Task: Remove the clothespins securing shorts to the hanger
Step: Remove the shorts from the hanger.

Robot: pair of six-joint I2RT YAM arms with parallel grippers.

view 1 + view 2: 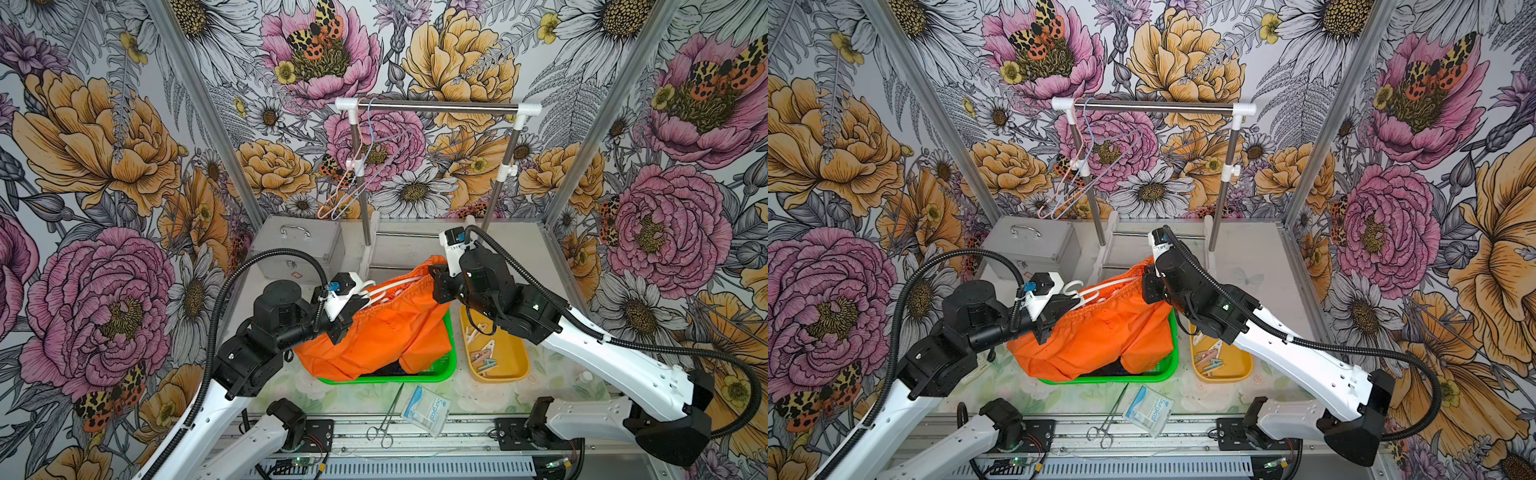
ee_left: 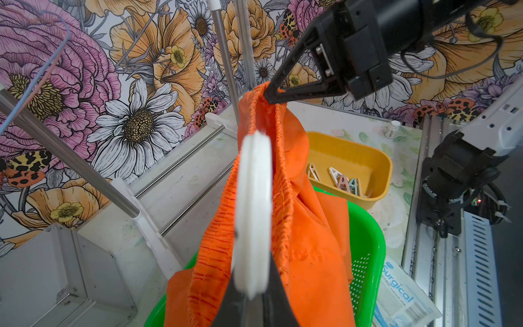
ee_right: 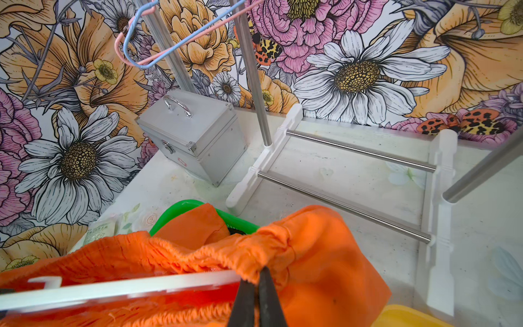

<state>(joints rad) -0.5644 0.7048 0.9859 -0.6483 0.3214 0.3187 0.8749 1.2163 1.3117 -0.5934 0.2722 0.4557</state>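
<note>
Over the green basket (image 1: 415,379) at mid-frame, grips the white hanger (image 2: 253,209) in the closed left hand (image 2: 253,297) and pinches the waistband end of the orange shorts (image 1: 386,332) in the closed right hand (image 3: 256,280). Shows no clothespins (image 1: 482,353) on that waistband, only several in the yellow tray (image 1: 509,349) at lower right, plus two bare hangers (image 3: 181,44) at upper centre. Looks nearly finished.

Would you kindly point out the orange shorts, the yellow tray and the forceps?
orange shorts (image 1: 386,332), in a top view, front fabric panel
yellow tray (image 1: 513,349), in a top view, bare floor
forceps (image 1: 392,409), in a top view, shanks
</note>
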